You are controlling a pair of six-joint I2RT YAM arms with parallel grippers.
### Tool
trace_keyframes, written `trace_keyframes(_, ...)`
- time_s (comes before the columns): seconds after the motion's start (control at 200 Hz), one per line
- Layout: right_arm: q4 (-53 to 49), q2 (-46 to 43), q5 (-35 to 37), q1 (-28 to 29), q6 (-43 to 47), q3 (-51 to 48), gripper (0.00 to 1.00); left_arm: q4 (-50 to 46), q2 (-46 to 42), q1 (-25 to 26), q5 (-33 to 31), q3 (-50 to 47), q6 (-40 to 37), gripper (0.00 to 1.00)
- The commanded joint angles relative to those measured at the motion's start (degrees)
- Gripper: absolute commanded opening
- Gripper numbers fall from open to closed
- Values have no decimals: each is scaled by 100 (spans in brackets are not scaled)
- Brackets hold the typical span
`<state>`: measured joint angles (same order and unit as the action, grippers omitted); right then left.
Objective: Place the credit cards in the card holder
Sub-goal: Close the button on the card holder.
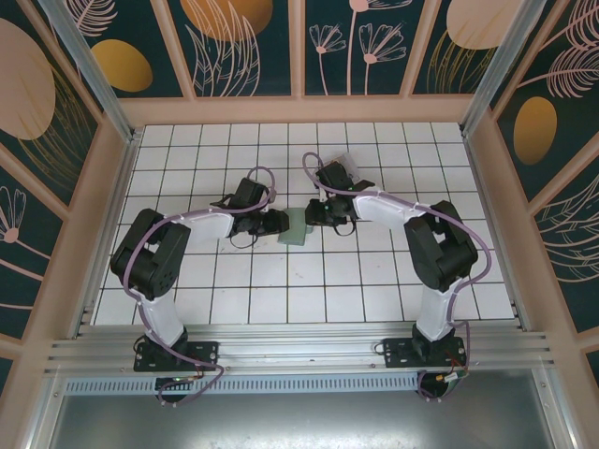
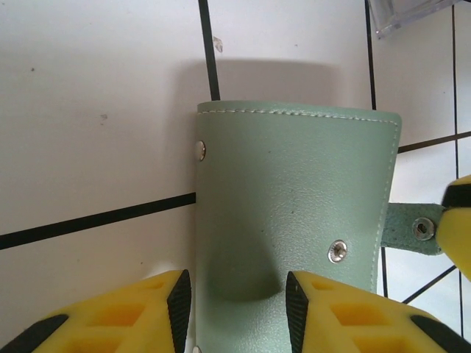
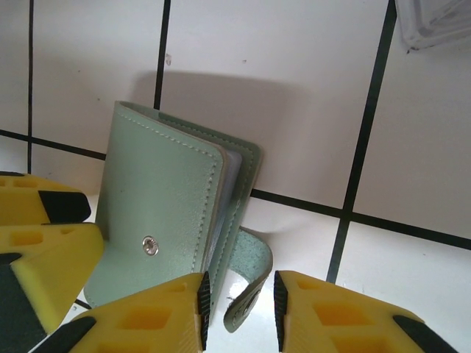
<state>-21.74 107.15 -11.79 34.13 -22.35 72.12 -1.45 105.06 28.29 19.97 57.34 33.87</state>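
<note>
- The 2 arm bases sit at the near edge of the white tiled table [image 1: 281, 299]. Both arms bend in toward the middle, 1 from each side.
- The card holder [image 3: 158, 191] is at mid-table between my 2 grippers. It is folded, sage-green cover up, with a paler lining showing at its open edge.
- My left gripper [image 2: 235, 298] is at the holder's left end, jaws narrowly apart. 1 fingertip is just beside the cover's edge and the other is over the cover. I cannot tell whether it is pinching.
- My right gripper [image 3: 239, 301] is at the holder's right end, jaws narrow. The holder's loose strap [image 3: 254, 268] curls out between the fingertips. I cannot tell whether they actually clamp it.
- A metal snap [image 3: 150, 245] shows on the cover, unfastened from the strap.
- Farther back and to the right, apart from the holder, lies a clear plastic box. The wrist views cut it off at the corner.
</note>
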Motion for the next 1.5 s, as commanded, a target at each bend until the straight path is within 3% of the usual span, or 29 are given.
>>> trace_keyframes(0.0,-221,87,73,24,97,196,29,162,22,31,158,27,17,41)
trace_keyframes(0.485,-172,-69,-143,32,43,203,4,373,180,148,244,-55,162,41)
trace_keyframes(0.776,281,-56,-605,196,-234,213,3,703,89,241,245,-382,427,31)
trace_keyframes(1.491,716,354,-685,203,-323,240,2,755,145,370,217,-371,481,31)
